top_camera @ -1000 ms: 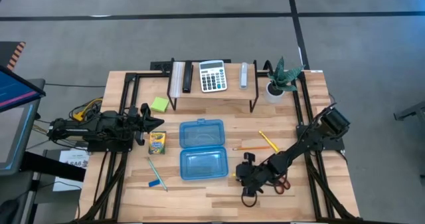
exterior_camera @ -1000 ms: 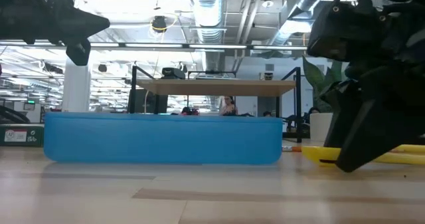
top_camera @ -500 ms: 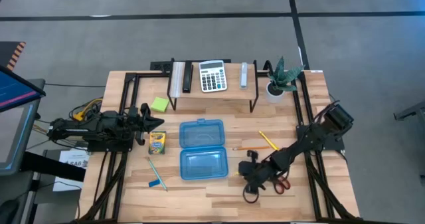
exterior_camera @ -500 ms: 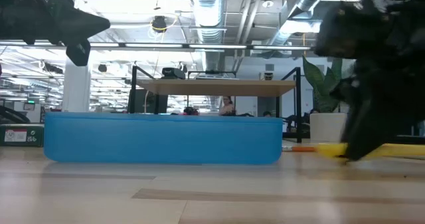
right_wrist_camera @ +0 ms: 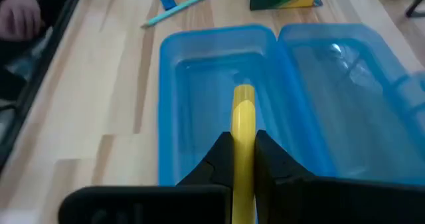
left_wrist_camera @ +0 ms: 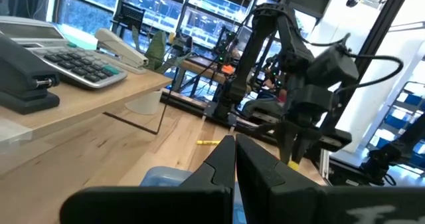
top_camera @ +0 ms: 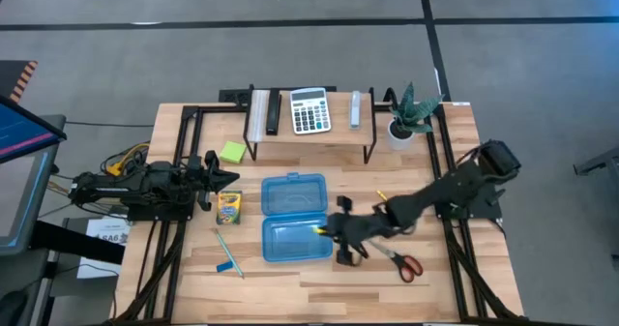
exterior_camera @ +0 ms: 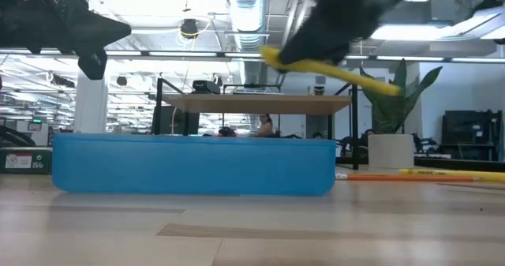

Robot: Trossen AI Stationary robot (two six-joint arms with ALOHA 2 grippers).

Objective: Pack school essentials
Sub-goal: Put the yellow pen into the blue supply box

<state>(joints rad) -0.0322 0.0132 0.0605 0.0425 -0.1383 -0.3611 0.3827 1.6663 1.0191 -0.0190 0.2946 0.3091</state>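
My right gripper (top_camera: 335, 231) is shut on a yellow pencil (right_wrist_camera: 243, 111) above the near half of the open blue case (top_camera: 295, 220). In the low view the pencil (exterior_camera: 331, 69) hangs tilted above the case (exterior_camera: 193, 165). The red-handled scissors (top_camera: 398, 261) lie flat on the table to the right of the case. Left of the case are the crayon box (top_camera: 228, 206), the blue pen (top_camera: 226, 251) and the lime sticky-note pad (top_camera: 231, 152). At the table's left edge my left gripper (top_camera: 224, 179) waits, shut on nothing. My right gripper pinches the yellow pencil's shaft (right_wrist_camera: 243, 141) between its two fingers. The fingers come slanting down from the table's right and lie along the pencil. Its free end (right_wrist_camera: 243, 92) sticks out ahead over the case's tray. The pencil is lifted clear and tilted.
A raised shelf (top_camera: 309, 131) at the back carries a calculator (top_camera: 309, 110) and other small items, with a potted plant (top_camera: 411, 113) to its right. Two more pencils (exterior_camera: 410, 174) lie on the table right of the case. Bare wood lies along the near edge.
My right gripper has taken the yellow pencil up from the table near the scissors. It has risen and swung toward the table's left until it is over the blue case. The pencil, which lay flat, now hangs tilted in the air. The scissors lie uncovered.
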